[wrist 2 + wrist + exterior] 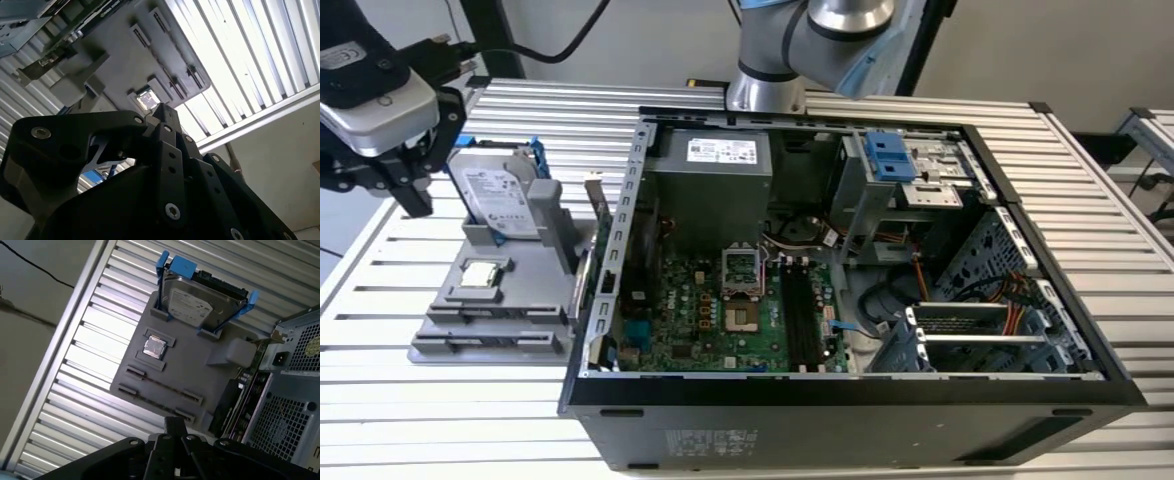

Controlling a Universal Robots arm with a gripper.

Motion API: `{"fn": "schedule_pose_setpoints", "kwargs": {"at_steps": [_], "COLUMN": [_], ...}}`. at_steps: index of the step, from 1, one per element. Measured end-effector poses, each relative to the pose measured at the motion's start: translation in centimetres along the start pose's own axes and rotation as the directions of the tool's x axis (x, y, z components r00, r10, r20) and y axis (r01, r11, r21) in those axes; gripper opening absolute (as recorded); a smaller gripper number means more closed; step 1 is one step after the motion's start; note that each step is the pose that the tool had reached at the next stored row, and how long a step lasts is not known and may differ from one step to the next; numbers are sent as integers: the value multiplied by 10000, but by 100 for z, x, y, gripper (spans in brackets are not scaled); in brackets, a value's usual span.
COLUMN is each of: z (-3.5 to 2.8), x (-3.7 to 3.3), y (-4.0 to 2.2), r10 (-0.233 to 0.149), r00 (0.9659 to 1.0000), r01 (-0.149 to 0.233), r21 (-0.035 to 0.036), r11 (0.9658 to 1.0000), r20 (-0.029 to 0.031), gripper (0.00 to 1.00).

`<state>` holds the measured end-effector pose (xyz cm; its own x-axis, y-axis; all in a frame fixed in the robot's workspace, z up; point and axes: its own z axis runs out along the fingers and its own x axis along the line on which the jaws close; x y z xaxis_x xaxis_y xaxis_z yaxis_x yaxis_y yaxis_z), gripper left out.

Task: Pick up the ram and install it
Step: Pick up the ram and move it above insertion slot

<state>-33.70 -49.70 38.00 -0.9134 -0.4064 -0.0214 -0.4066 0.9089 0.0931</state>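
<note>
While gripper [380, 182] hovers, ram [228, 406] — half-hidden.

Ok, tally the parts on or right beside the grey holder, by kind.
Hard drive: 1
Processor chip: 1
Upright circuit card: 1
Total: 3
What fills the holder's thin slots cannot be told.
</note>
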Motion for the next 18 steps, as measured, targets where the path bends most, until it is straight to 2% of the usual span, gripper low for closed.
{"fn": "schedule_pose_setpoints", "kwargs": {"at_steps": [5,6,8,9,10,13,15,18], "z": [-1,0,4,5,5,7,8,8], "x": [0,1,2,2,2,3,4,3], "y": [0,0,1,2,2,2,2,2], "r10": [-68,-92,-152,-177,-235,-731,-1098,-1629], "r00": [10000,9999,9990,9987,9986,9964,9932,9860], "r01": [68,92,144,165,224,721,1090,1622], "r21": [8,62,211,243,243,240,237,223], "r11": [10000,9999,9997,9996,9995,9971,9938,9865], "r20": [4,108,417,486,481,432,394,343], "gripper": [0,0,0,0,0,0,0,0]}}
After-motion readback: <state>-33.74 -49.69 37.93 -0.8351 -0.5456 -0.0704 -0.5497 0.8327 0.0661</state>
